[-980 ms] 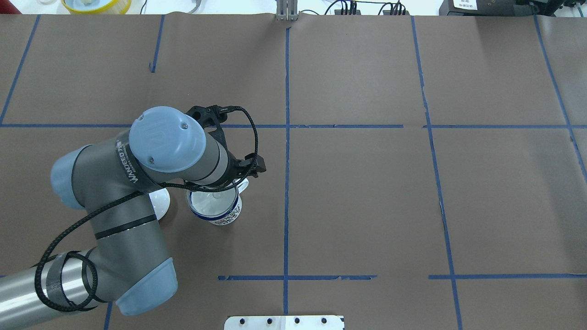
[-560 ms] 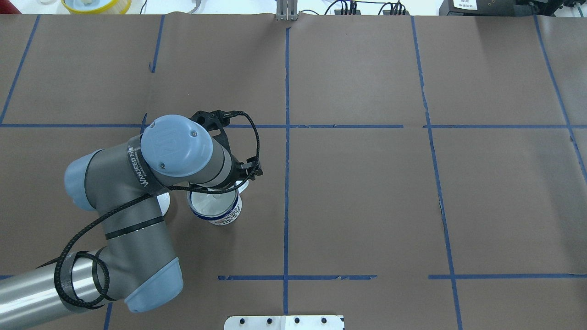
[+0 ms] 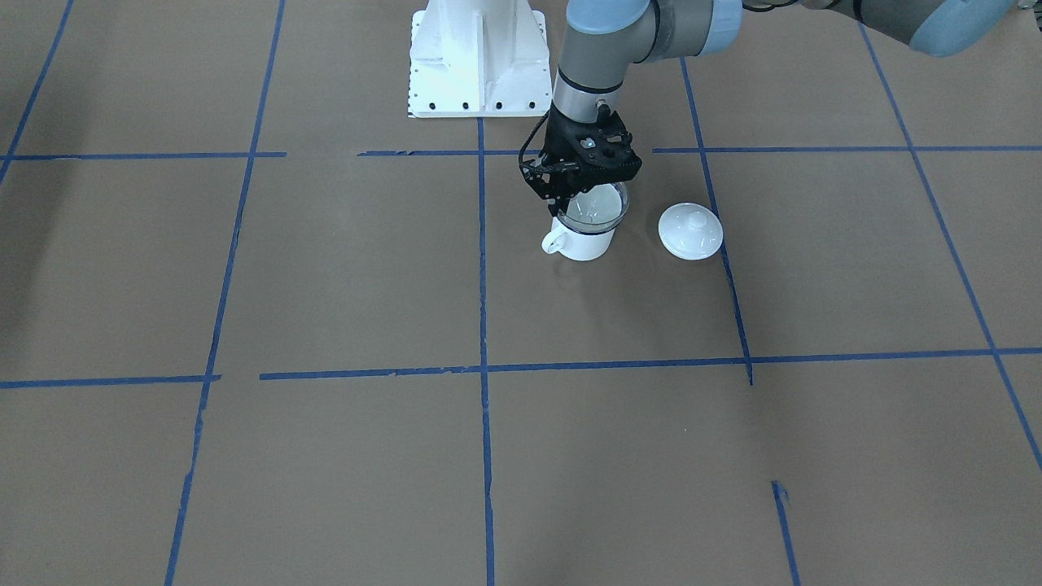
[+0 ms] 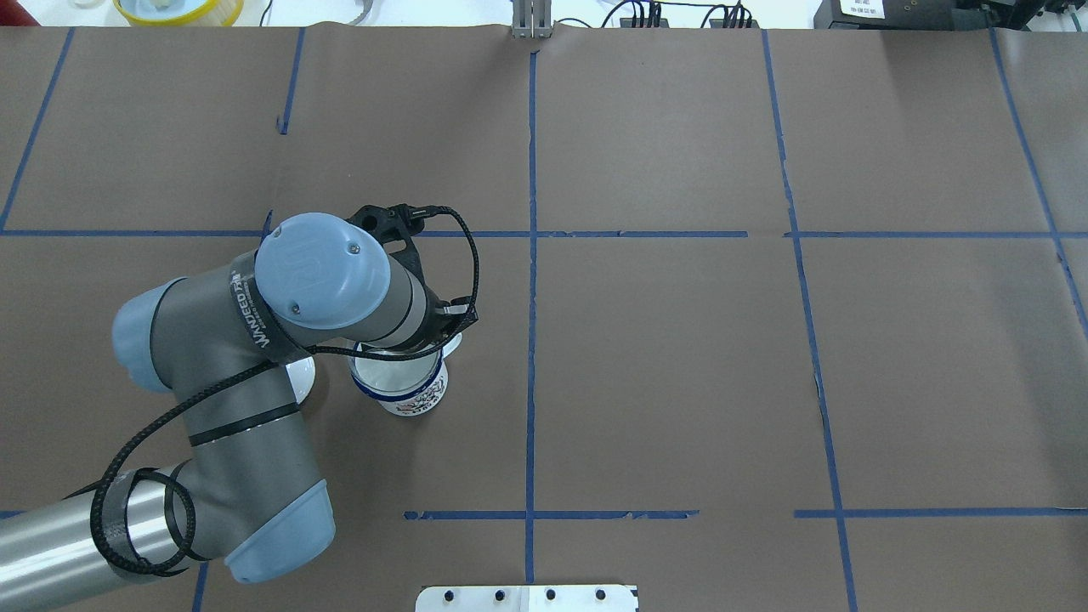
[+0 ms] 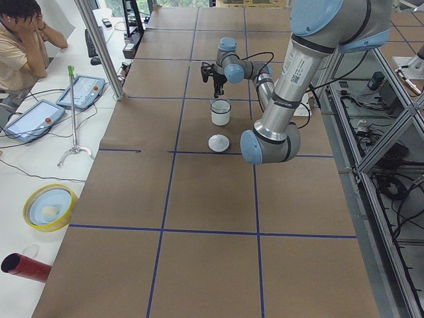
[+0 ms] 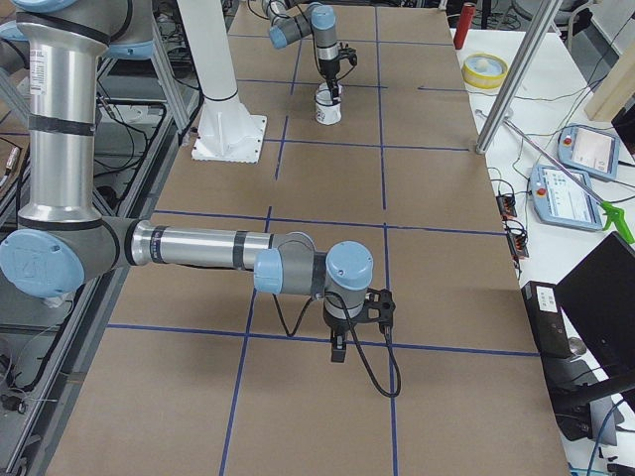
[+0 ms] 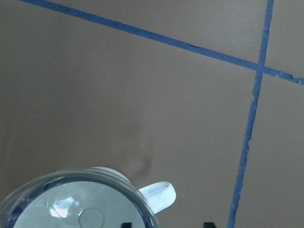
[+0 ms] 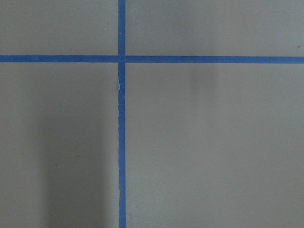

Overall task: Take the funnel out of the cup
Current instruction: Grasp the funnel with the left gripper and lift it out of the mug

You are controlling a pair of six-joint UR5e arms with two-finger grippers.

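The left pincer [image 3: 563, 203], nearly shut, is closing on the handle-side rim of the funnel [image 3: 601, 207], apparently taking a rim pinch. The funnel is sitting in the cup [image 3: 588, 244] on the worktop [image 3: 326, 268]. The right pincer [image 6: 338, 352] is hanging well apart, its state unclear.

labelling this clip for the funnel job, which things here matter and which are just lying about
In the job: funnel, seated in the cup; left gripper, closing on the funnel's rim.
Lying about: white knobbed lid beside the cup; yellow bowl off the paper.
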